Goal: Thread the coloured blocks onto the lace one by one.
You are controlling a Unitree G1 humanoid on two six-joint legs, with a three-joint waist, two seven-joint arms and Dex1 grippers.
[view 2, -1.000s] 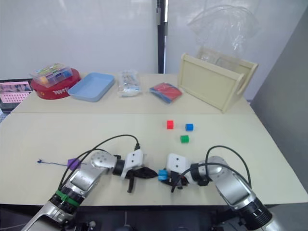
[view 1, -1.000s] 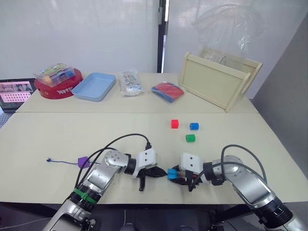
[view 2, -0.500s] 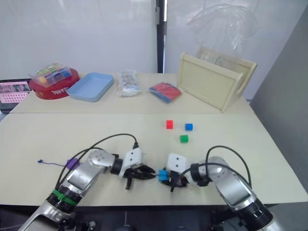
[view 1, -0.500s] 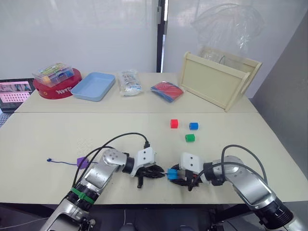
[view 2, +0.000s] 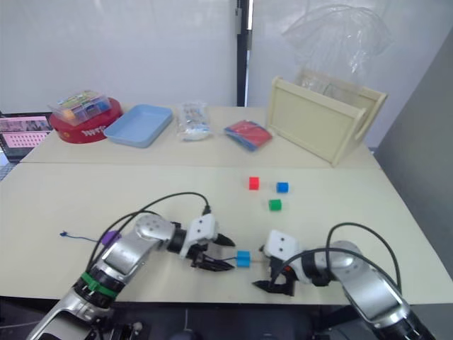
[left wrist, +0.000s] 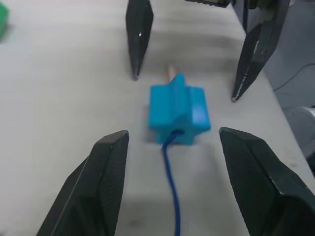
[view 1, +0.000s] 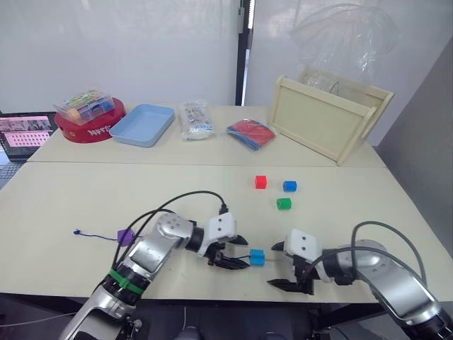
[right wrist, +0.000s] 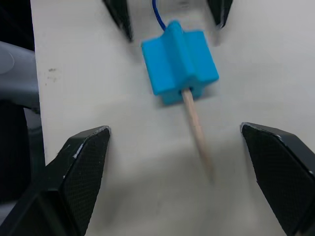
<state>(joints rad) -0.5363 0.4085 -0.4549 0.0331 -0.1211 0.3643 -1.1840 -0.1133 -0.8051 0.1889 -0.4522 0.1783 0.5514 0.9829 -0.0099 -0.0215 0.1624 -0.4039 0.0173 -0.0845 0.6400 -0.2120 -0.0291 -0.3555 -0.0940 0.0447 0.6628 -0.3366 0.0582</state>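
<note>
Room: I see a big pale table (view 1: 85, 191) by a white wall, with a wooden crate (view 1: 327, 120) at the far right and a blue tray (view 1: 142, 125) at the far left.
Left gripper: my left gripper (view 1: 233, 253) sits near the front edge, fingers spread wide, holding nothing.
Right gripper: my right gripper (view 1: 284, 268) is just to the right of it, fingers also spread wide and holding nothing.
Lace: the lace (view 1: 95, 236) runs from its knot at the far left, through the purple block (view 1: 125, 236), towards the left gripper.
Cyan block: the cyan block (view 1: 257, 257) lies on the table between the two grippers, touching neither.
Lace tip: the pale tip (right wrist: 197, 131) sticks out of the block's right side and points at my right gripper; the blue cord goes in on the left side.
Key line: the lace lies left to right, so I think the right gripper is nearer the tip and should pinch it and pull.
Loose blocks: the red block (view 1: 260, 182), blue block (view 1: 289, 186) and green block (view 1: 284, 203) wait farther back, not yet threaded.
</note>
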